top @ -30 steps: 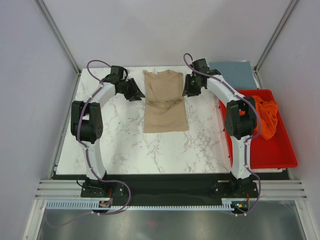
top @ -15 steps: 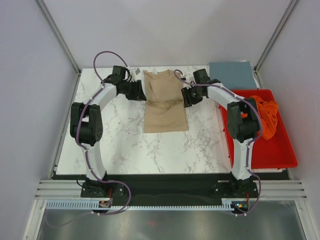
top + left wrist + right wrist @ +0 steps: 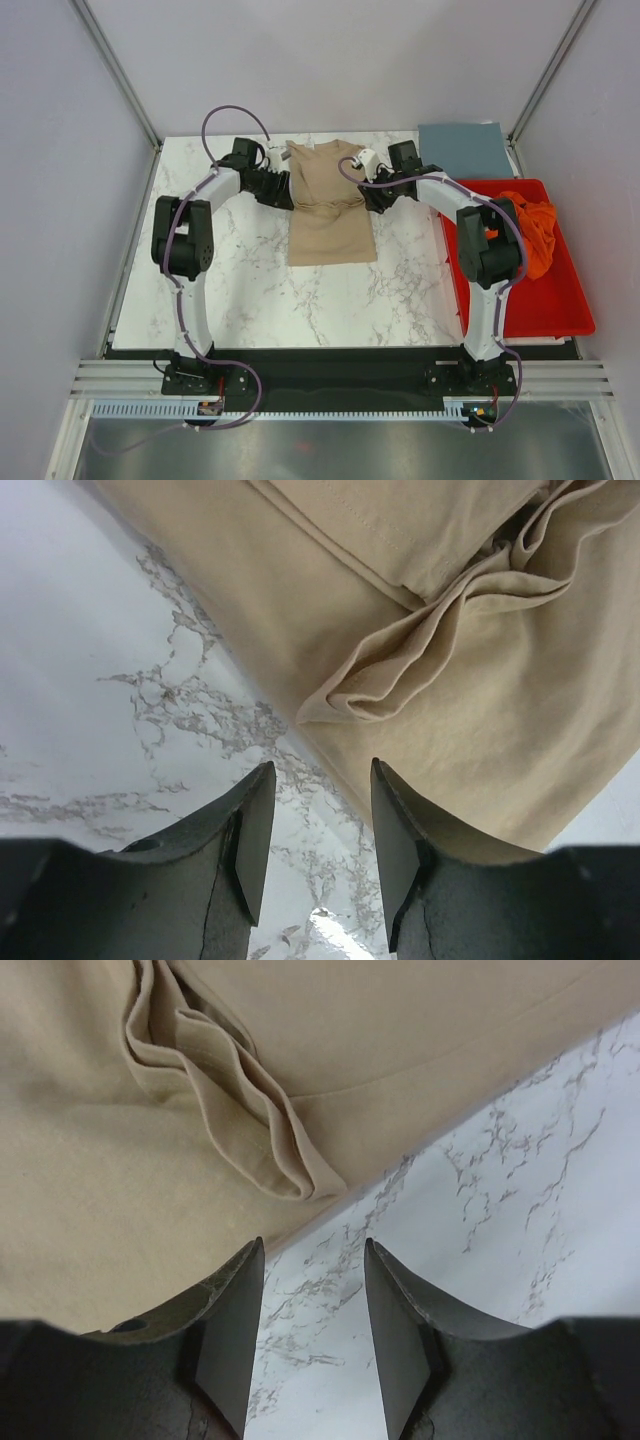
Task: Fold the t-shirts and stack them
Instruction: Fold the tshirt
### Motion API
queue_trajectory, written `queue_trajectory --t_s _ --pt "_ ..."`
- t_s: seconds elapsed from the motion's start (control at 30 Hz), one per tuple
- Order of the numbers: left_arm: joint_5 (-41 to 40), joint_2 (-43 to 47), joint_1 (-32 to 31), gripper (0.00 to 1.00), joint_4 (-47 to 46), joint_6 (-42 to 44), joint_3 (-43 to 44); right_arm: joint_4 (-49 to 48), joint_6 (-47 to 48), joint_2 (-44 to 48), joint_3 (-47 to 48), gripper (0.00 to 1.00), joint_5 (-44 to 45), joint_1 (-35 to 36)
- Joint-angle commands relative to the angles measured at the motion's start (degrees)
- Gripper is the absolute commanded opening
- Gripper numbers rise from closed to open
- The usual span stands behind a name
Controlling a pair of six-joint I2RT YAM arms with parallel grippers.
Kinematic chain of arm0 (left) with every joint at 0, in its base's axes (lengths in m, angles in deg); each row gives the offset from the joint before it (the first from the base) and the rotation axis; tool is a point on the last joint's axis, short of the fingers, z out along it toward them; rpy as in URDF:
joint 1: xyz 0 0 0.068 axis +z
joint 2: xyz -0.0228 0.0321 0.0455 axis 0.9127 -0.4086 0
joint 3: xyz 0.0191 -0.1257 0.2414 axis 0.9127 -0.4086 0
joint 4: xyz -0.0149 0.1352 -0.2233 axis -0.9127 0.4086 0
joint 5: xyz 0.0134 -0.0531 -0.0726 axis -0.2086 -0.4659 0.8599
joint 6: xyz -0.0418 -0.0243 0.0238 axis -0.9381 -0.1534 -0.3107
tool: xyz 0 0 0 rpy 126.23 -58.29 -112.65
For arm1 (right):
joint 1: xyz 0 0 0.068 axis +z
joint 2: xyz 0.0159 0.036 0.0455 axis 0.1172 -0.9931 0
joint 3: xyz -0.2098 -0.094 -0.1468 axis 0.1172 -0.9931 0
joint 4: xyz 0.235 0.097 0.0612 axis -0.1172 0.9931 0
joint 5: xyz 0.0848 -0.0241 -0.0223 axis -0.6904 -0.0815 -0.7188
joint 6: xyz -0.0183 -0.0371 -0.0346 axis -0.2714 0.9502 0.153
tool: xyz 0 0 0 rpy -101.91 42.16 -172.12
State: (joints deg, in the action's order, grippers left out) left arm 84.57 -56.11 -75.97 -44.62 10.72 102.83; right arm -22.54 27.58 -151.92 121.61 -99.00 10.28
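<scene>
A tan t-shirt (image 3: 330,205) lies on the marble table, its sleeves folded in and a bunched fold across its middle (image 3: 430,630) (image 3: 240,1100). My left gripper (image 3: 288,190) sits at the shirt's left edge, open, with only table between its jaws (image 3: 320,780). At the shirt's right edge my right gripper (image 3: 372,195) stands open too, nothing between its jaws (image 3: 313,1255). A slate blue-grey t-shirt (image 3: 466,148) lies folded flat at the back right. The orange t-shirt (image 3: 530,232) is crumpled in the red tray (image 3: 545,310).
The red tray stands along the table's right side, beside the right arm's elbow. Grey walls and metal frame posts (image 3: 118,70) close in the table at the back and sides. Bare marble (image 3: 330,300) lies in front of the tan shirt.
Both grippers have moved down beside the tan shirt's side edges at its middle fold and their jaws have widened. The shirts have not moved.
</scene>
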Motion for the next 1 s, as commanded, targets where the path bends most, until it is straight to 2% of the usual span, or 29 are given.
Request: queue_trajectory --t_s 0.0,0.63,0.83,0.93,0.97 --pt "3.62 -0.66 -0.20 0.51 -0.69 5.40 3.45 -3.76 4.57 0.62 2.08 0.52 -5.09 0.12" --pt "2.14 -3.91 -2.39 0.47 -0.61 8.57 7.14 -2.62 9.14 -3.43 6.91 0.48 -6.50 0.74" --pt "1.26 -4.35 -2.66 0.32 -0.61 8.30 8.02 -2.71 9.14 -4.57 8.93 0.44 -6.85 1.62" --pt "-0.14 -4.88 -2.57 0.17 -0.52 7.42 8.89 -2.62 8.97 -5.01 9.99 0.31 -6.94 1.79" --pt "-0.32 -5.05 -2.57 0.09 -0.52 7.16 8.98 -2.71 8.97 -5.10 10.34 0.24 -7.02 1.79"
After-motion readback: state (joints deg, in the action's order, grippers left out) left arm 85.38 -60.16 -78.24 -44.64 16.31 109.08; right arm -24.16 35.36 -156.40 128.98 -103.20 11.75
